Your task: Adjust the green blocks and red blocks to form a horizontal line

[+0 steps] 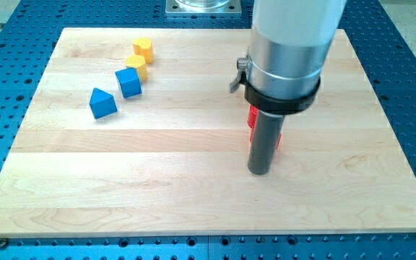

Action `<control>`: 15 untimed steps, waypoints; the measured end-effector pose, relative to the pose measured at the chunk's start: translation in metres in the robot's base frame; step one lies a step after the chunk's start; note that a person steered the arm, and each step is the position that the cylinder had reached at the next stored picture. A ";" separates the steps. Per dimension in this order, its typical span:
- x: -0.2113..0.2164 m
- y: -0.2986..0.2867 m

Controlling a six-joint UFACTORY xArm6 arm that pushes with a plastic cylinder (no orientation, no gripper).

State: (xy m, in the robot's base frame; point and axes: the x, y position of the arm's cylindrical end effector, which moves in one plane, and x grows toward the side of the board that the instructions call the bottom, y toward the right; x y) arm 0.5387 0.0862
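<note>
Underneath everything lies a pale wooden board point(193, 195), set on a blue metal table point(410, 87) dotted with rows of holes. A grey metal base plate point(202, 6) shows at the far edge, just past the board.

Four blocks sit in plain sight at the far left, in a slanting row: two yellow and two blue. The far yellow block point(143, 48) is farthest; the near yellow block point(136, 66) is just beside it, touching or nearly touching the blue cube point(128, 82). The blue wedge point(102, 103), with a peaked top, lies nearest and furthest left, a little apart from the cube.

Of the red blocks point(253, 118) only slivers show, right of centre, peeking out on both sides of the rod; how many there are and what shape cannot be told. No green block shows.

The arm's wide silver cylinder point(287, 50), ringed by a black collar point(282, 101), stands in the way and hides the board behind it. My tip point(258, 172) rests on the board just near of the red, the rod covering most of it; whether it touches the red cannot be told. The rod has nothing that opens or closes.
</note>
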 end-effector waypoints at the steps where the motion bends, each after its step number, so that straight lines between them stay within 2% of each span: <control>1: -0.002 0.067; 5: -0.014 0.113; 6: -0.034 0.105; 7: -0.062 0.072; 10: -0.051 0.026; 11: -0.064 0.064; 12: -0.119 0.064; 14: -0.145 0.045; 15: -0.145 0.068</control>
State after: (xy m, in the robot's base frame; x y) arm 0.3939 0.1546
